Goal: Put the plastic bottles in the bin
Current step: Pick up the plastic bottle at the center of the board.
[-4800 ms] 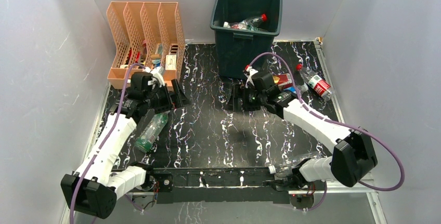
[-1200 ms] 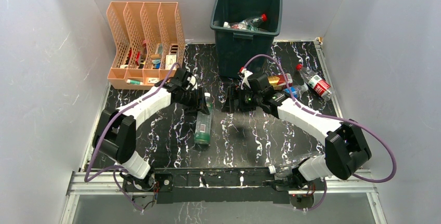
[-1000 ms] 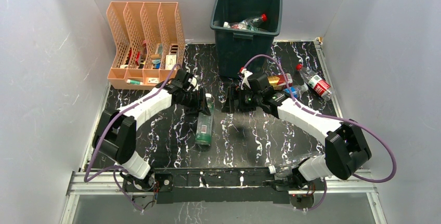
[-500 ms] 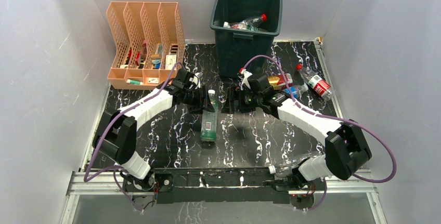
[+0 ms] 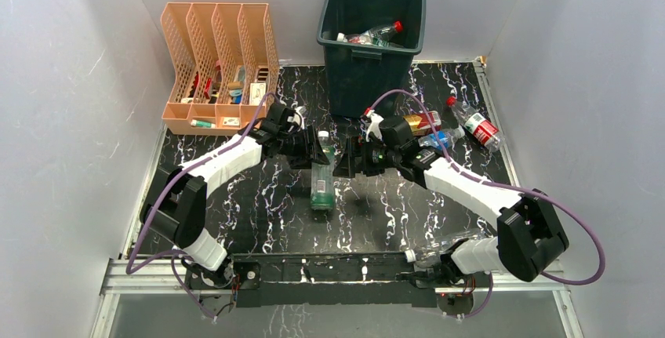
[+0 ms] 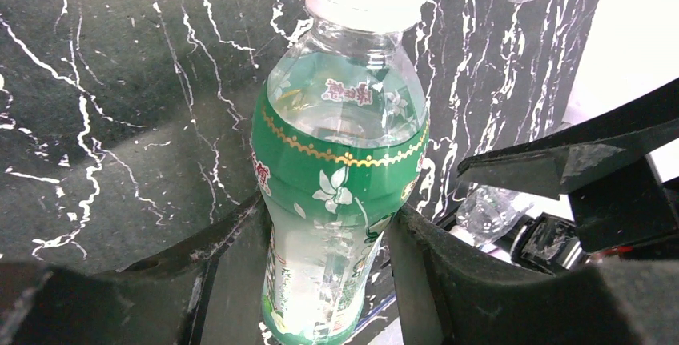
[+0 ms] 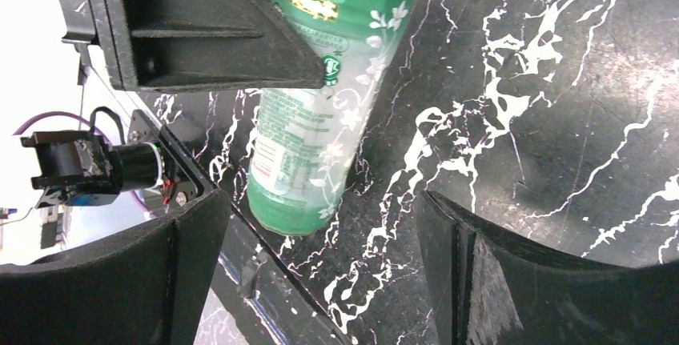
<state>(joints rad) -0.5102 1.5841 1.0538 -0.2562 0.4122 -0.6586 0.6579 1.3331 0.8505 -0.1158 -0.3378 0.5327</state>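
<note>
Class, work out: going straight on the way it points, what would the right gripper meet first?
Most likely the green-labelled bottle held by the left gripper; depth is unclear.

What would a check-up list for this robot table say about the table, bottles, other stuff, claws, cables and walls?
Surface: black marbled table, no spills seen.
Job's things: green bottle in the left claw; a few bottles inside the bin; more lying on the table right of the bin; one clear bottle by the right arm's base.
Clutter: peach file rack at the far left, small items inside.
Claws: left claw shut on the green bottle; right claw open, facing that bottle.
Cables: purple cable looping along each arm, no snag seen.
Surroundings: plain pale walls on three sides.
</note>
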